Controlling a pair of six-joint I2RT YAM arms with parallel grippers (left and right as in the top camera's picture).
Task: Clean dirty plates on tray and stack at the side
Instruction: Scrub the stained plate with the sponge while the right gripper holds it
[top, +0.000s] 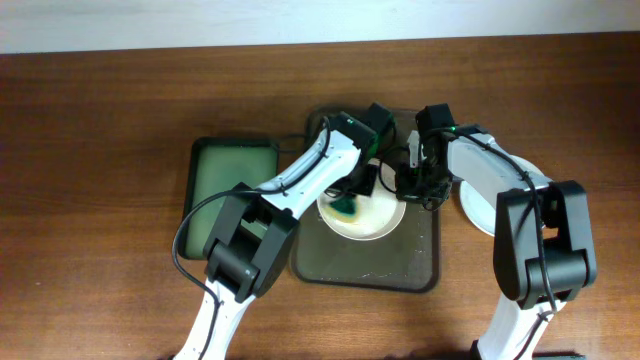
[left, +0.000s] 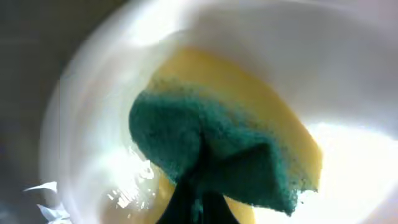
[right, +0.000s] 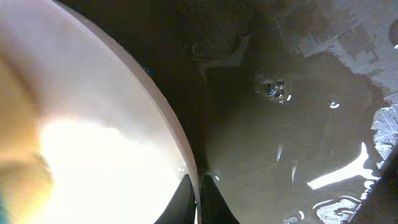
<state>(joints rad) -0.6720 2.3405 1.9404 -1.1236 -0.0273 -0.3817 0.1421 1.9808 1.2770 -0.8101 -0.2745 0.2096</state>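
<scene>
Plate on tray, centre frame | left gripper clamps sponge over plate — scrubbing step | right gripper pinches rim | next, likely: finish wiping, then lift onto side plate

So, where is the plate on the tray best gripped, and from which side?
By its right rim, coming from the right. The plate lies flat in the tray, so only the thin raised edge offers a pinch; the sponge and left gripper occupy its centre.
</scene>
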